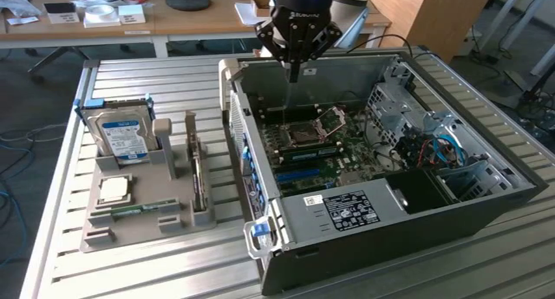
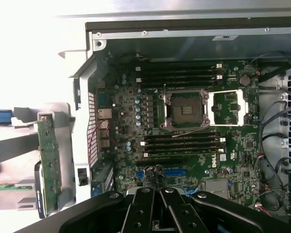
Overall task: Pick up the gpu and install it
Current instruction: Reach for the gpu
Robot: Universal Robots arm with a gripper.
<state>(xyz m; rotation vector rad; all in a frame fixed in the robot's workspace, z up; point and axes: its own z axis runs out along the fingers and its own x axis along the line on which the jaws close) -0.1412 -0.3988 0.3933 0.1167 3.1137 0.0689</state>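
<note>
My gripper (image 1: 295, 73) hangs pinched together, empty, over the computer case (image 1: 347, 211). The gpu (image 1: 200, 179) stands in its rack (image 1: 130, 233): I want a square, centred grab.

gpu (image 1: 197, 172) in tray (image 1: 121, 237), exterior view's left of pc case (image 1: 416, 240).

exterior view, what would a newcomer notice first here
The open computer case on the exterior view's right stands out, green motherboard bare inside. The black gripper hangs shut above its far wall. On the exterior view's left, a grey holder keeps a blue-labelled hard drive and the gpu standing on edge.
</note>
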